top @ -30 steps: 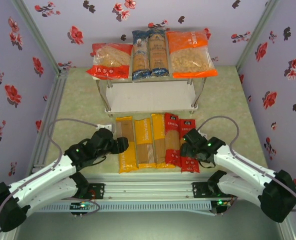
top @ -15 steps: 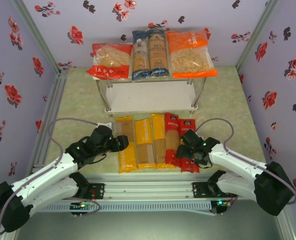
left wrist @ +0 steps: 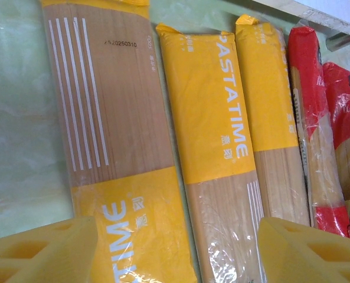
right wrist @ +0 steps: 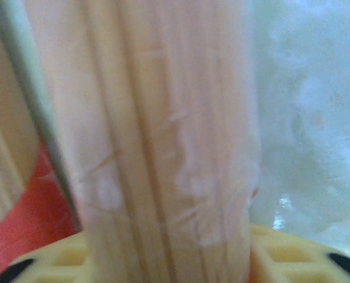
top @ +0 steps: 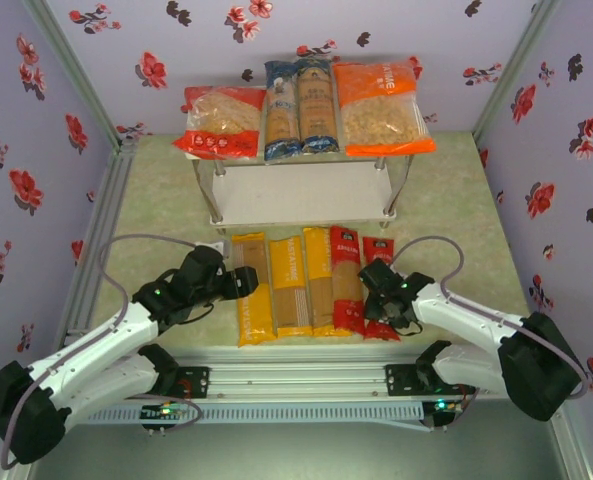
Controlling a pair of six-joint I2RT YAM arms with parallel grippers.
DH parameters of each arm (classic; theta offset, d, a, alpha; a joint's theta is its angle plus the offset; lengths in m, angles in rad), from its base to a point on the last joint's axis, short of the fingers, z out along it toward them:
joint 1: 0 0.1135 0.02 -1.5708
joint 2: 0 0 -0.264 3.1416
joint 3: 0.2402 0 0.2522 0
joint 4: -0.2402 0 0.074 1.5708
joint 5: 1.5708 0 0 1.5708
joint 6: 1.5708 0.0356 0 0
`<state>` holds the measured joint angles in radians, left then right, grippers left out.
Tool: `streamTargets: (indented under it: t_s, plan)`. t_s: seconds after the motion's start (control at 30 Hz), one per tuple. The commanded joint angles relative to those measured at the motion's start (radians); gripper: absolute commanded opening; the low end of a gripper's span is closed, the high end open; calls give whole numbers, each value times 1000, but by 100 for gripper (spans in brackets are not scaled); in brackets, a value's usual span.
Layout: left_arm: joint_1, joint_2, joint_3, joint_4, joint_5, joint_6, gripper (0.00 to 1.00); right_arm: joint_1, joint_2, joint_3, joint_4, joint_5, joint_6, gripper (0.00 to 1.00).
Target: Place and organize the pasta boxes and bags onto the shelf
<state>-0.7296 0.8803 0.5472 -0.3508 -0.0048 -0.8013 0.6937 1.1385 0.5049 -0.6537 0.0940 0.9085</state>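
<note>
Nine packs, top view: you see four on the shelf (top: 306,195) and five on the table (top: 446,200) in front of it.
Top view, upper tier: the red-ended bag (top: 221,120) lies at the left, two blue packs (top: 301,108) in the middle and the orange bag (top: 381,105) at the right, all side by side.
Top view, table row: three yellow packs (top: 289,285) at the left and two red packs (top: 345,280) at the right lie lengthwise side by side, near your arm bases.
Top view, left gripper: your left gripper (top: 244,282) sits at the left edge of the leftmost yellow pack, about midway along it.
Top view, right gripper: your right gripper (top: 378,303) is on the near half of the end red pack (top: 379,255), the rightmost of the row.
Left wrist, gripper: the left gripper (left wrist: 177,253) has its fingers (left wrist: 42,253) spread wide with nothing gripped.
Left wrist, packs: the yellow packs (left wrist: 213,130) lie below it, with the red packs (left wrist: 310,130) beyond them at the right. A shelf (left wrist: 316,12) edge shows at the upper right.
Right wrist, gripper: the right gripper (right wrist: 169,259) has its fingers (right wrist: 287,253) pressed against both sides of the end red pack (right wrist: 163,118), pinching it.
Right wrist, surroundings: you see the table (right wrist: 310,88) at the right. The other red pack (right wrist: 3,147) is blurred at the left.
</note>
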Motion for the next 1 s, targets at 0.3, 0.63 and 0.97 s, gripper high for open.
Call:
streamTargets:
  t_s: [0.3, 0.63, 0.97]
  plan:
    - [31, 44, 37, 51, 51, 48, 72, 1, -189, 81, -267, 45, -14, 0]
    - [40, 106, 87, 79, 74, 79, 72, 5, -245, 286, -402, 65, -94, 0]
    - [39, 104, 88, 78, 79, 79, 72, 8, -93, 486, -347, 114, -227, 0]
